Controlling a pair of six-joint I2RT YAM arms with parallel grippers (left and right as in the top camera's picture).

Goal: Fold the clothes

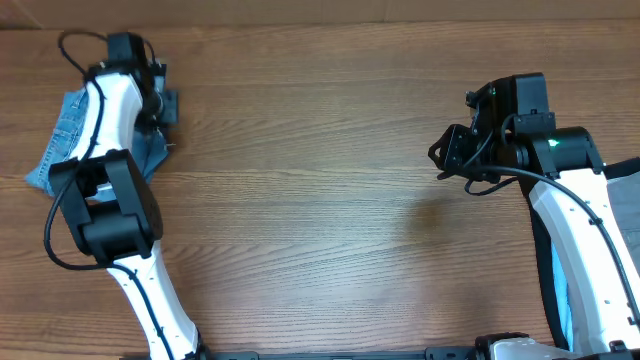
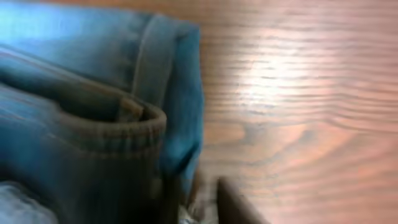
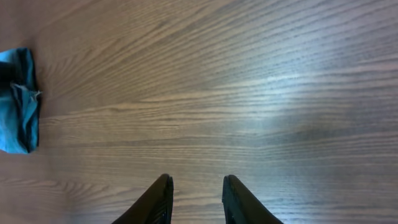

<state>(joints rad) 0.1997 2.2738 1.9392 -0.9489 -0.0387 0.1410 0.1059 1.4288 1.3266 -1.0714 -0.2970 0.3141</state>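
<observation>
The light blue denim jeans (image 1: 62, 135) lie bunched in folds at the far left of the table, partly under my left arm. In the left wrist view the jeans (image 2: 81, 118) fill the left half, blurred, with a stitched seam and a folded edge close to the camera. My left gripper (image 1: 163, 108) is at the right edge of the jeans. Only one dark finger (image 2: 239, 205) shows clearly, and the blur hides its state. My right gripper (image 1: 441, 160) hovers open and empty over bare wood at the right (image 3: 196, 186).
Pale cyan and black cloth (image 1: 552, 275) lies under the right arm at the right edge. A blue piece of cloth (image 3: 17, 102) shows at the left edge of the right wrist view. Bare wooden table (image 1: 320, 200) spans the middle.
</observation>
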